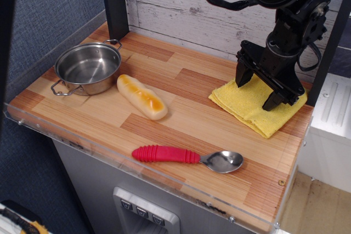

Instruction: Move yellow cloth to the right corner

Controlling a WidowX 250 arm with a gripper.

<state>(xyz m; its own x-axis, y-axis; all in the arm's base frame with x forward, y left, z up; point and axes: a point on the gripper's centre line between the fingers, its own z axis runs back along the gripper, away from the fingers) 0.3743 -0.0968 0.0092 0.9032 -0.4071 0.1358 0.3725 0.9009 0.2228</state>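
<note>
At the far right of the striped wood tabletop (181, 119), the yellow cloth (255, 105) is found lying flat, close to the back wall and just beside the dark post (329, 42) that marks the right corner (305, 104). The black gripper (258, 89) is positioned directly over the cloth with its two fingers (242, 75) spread apart and pointing down; nothing is held between them. Whether the fingertips are touching the fabric cannot be determined from this view. Well apart from the cloth, on the left side of the table, a steel pot (88, 68) is seen standing upright, with a pale bread-roll toy (141, 96) with an orange top lying just beside it. Near the front edge, a spoon (187, 157) with a red handle is laid flat.
</note>
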